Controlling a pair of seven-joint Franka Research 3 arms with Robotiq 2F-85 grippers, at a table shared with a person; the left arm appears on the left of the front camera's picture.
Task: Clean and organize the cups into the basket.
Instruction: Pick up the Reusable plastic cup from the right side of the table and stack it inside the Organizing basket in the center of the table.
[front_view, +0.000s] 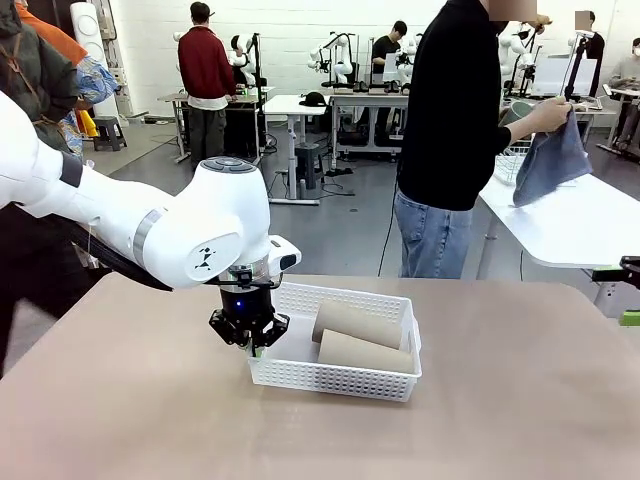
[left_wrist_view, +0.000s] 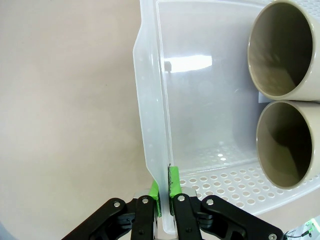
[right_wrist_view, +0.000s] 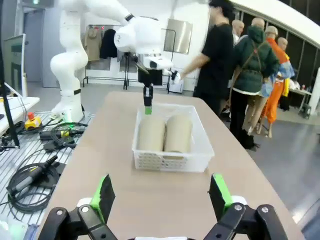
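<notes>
no text or label can be read.

- The white left arm (front_view: 150, 235) reaches in from the left over the table (front_view: 120, 400), its wrist bent so the left gripper (front_view: 248, 335) points straight down.
- Its green-padded fingers (left_wrist_view: 173, 181) are pinched onto the left end wall of the shallow white plastic lattice basket (left_wrist_view: 150, 125).
- The right gripper (right_wrist_view: 162, 200) is at the table's right end, aimed along the table, its fingers spread wide and holding nothing.
</notes>
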